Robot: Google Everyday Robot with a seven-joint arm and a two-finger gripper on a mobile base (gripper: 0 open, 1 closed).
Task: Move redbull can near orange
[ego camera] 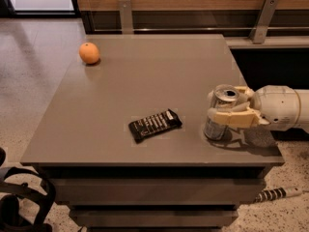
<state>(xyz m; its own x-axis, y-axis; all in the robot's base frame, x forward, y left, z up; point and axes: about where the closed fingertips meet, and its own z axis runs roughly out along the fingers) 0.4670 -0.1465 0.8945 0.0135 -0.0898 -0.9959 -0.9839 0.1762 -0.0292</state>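
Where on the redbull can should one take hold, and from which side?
Grip the redbull can at mid-body, coming level from the nearest edge of the table. It stands upright and slim near that edge, so its side walls suit parallel jaws. The gripper is there, jaws shut on it.

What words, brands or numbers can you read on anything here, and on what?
None can be read.
The black wrapper: pale print, too blurred to read.
The redbull can, clasped by the gripper near the right edge of the table: no legible label.
The orange: no marking.
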